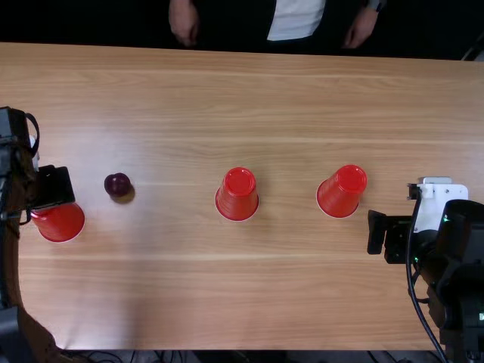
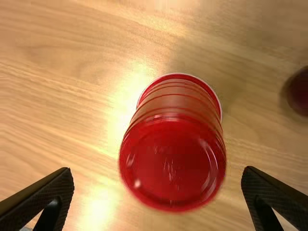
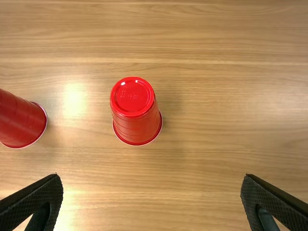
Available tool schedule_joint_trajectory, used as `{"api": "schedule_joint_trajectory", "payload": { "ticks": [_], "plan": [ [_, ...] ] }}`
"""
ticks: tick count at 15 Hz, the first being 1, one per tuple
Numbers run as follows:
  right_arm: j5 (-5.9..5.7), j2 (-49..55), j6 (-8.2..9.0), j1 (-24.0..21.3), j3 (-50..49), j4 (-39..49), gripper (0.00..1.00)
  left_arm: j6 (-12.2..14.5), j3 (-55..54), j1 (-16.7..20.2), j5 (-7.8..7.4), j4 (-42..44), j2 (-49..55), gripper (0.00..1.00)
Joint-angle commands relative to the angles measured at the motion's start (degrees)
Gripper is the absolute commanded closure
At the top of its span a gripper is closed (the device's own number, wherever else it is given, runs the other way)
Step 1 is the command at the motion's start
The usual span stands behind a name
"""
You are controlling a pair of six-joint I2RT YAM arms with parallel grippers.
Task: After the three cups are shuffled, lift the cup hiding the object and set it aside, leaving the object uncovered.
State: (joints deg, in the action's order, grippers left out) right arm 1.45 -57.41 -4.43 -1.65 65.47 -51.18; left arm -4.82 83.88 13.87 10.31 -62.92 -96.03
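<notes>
Three red cups stand upside down in a row on the wooden table [image 1: 242, 98]. The left cup [image 1: 59, 222] [image 2: 173, 159] sits right below my left gripper [image 1: 53, 200], which is open, its fingers [image 2: 43, 195] wide on either side and apart from the cup. A small dark purple ball [image 1: 117, 184] [image 2: 299, 95] lies uncovered just to the right of that cup. The middle cup [image 1: 237, 194] [image 3: 19, 124] and the right cup [image 1: 342, 191] [image 3: 135, 110] stand untouched. My right gripper [image 1: 376, 231] is open, raised near the table's right end, a short way from the right cup.
Bare wood stretches behind the row of cups to the far edge and in front of it to the near edge. The right arm's white and black wrist [image 1: 435, 208] stands by the table's right edge.
</notes>
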Motion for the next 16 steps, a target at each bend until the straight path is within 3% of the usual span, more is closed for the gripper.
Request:
{"api": "schedule_joint_trajectory", "payload": {
  "ticks": [1, 3, 8, 15, 16],
  "plan": [
    [-0.19, 0.4, 0.1, -0.5, -0.2, 0.3, 0.0, -0.8, -0.2, -0.3, 0.14, -0.2, 4.0, 0.0],
    [0.02, 0.5, 0.1, -0.5, -0.2, 0.2, 0.0, -0.8, 0.1, -1.1, 0.14, 0.0, 8.7, 0.0],
    [0.34, 1.0, 0.21, -0.3, -0.3, 0.3, 0.0, -0.9, -2.5, -14.3, -0.08, 0.1, 20.6, 0.0],
    [0.34, 4.9, 0.21, -0.1, -4.8, 0.2, 0.0, -5.9, -16.8, -18.6, -0.18, 0.2, 32.7, 0.0],
    [0.34, 6.6, 0.21, -0.1, -5.8, 0.2, 0.0, -6.7, -18.1, -18.6, -1.45, 0.3, 34.8, 0.0]
  ]
}}
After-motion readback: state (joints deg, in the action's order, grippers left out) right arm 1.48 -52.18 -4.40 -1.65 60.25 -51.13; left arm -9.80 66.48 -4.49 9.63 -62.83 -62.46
